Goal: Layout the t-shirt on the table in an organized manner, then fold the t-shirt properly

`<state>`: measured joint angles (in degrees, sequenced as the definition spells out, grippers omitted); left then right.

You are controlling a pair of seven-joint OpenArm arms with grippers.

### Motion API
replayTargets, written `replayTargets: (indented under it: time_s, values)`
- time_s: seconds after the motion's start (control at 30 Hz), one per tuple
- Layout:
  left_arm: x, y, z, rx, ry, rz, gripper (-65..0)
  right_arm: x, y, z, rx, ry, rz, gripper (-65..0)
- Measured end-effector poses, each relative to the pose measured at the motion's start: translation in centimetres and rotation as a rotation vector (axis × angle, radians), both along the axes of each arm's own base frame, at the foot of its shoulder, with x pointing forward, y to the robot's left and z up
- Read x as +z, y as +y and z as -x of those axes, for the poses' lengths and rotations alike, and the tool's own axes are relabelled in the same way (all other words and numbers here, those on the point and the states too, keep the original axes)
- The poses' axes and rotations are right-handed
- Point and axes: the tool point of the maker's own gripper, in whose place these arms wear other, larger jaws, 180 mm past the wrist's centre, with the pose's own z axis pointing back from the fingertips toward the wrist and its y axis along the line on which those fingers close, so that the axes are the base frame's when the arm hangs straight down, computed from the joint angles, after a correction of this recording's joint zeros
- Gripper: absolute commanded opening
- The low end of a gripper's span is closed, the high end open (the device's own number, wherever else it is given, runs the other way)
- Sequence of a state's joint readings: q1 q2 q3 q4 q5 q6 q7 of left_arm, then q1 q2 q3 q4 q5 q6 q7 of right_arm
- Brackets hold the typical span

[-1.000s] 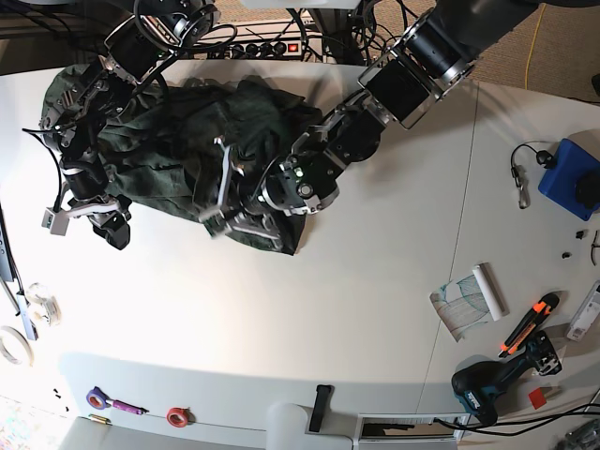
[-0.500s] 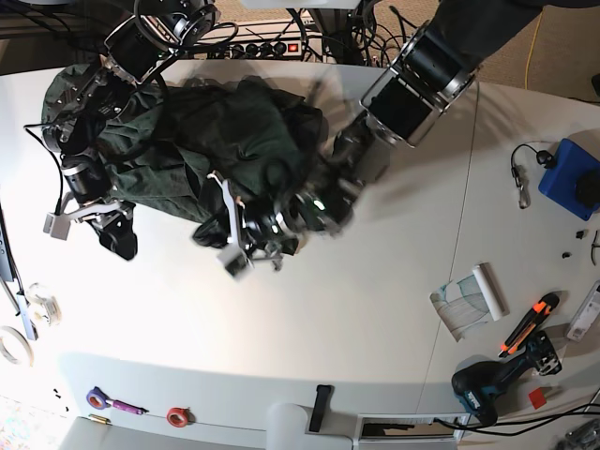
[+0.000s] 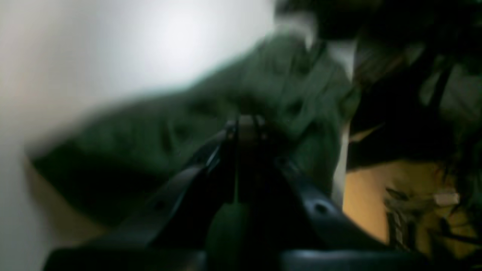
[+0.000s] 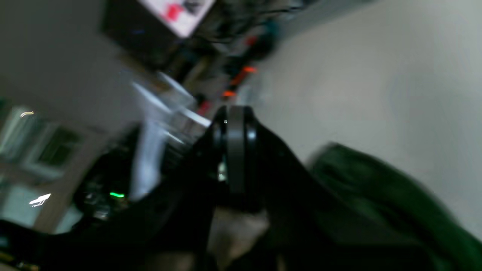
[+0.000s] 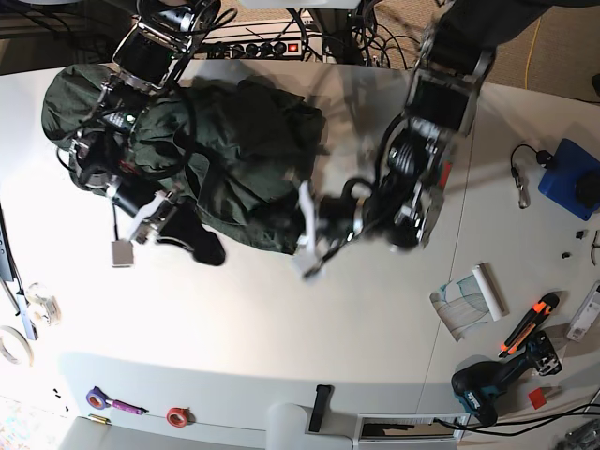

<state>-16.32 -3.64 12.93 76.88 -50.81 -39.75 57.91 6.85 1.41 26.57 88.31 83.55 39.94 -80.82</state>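
Note:
The dark green t-shirt [image 5: 234,150] lies crumpled at the back left of the white table [image 5: 281,328]. In the base view my left gripper [image 5: 302,234] is at the shirt's lower right edge, blurred by motion. The left wrist view shows its fingers [image 3: 244,126] shut with nothing between them, above the green cloth [image 3: 286,94]. My right gripper [image 5: 204,248] is at the shirt's lower left edge. In the right wrist view its fingers [image 4: 233,120] are pressed together, with green cloth [image 4: 376,188] lying beside them. I cannot tell whether it holds any cloth.
A paper roll [image 5: 469,302], an orange cutter [image 5: 530,323] and a drill [image 5: 487,389] lie at the right. A blue box [image 5: 572,178] sits at the far right edge. Tape rolls [image 5: 176,415] lie along the front left. A power strip [image 5: 272,42] runs behind the table.
The left arm has swung right, and its gripper has moved right along the shirt's lower edge. The right gripper has moved right and slightly forward, under the shirt's lower left part.

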Motion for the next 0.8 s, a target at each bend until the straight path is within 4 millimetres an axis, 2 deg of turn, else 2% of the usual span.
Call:
replayTargets:
  time_s: [0.1,0.2,0.33,0.5,0.6,0.8]
  values:
    - [-2.3,0.6,2.2,-0.002,0.066,-0.023,-65.0,-1.4,0.4,0.9,0.017,0.043,0.013,-65.0]
    - [-2.9,0.4,3.0,0.001,0.091,-0.01,-65.0,-2.1,0.0,1.7,0.002,0.065,0.018,-65.0]
    - [-3.2,0.5,2.8,0.037,0.069,-0.009,-65.0,-2.5,-1.2,3.0,-0.041,0.072,0.072,-65.0]
    - [-4.6,1.1,1.8,0.095,0.051,-0.093,-65.0,-6.0,-2.9,3.6,-0.084,0.179,0.281,-65.0]
    - [-5.2,1.6,1.2,0.132,0.046,-0.133,-65.0,-8.1,-2.5,4.1,-0.055,0.24,0.38,-65.0]
    - [-5.9,2.2,0.3,0.184,0.035,-0.189,-65.0,-9.2,1.0,4.6,0.071,0.247,0.441,-65.0]
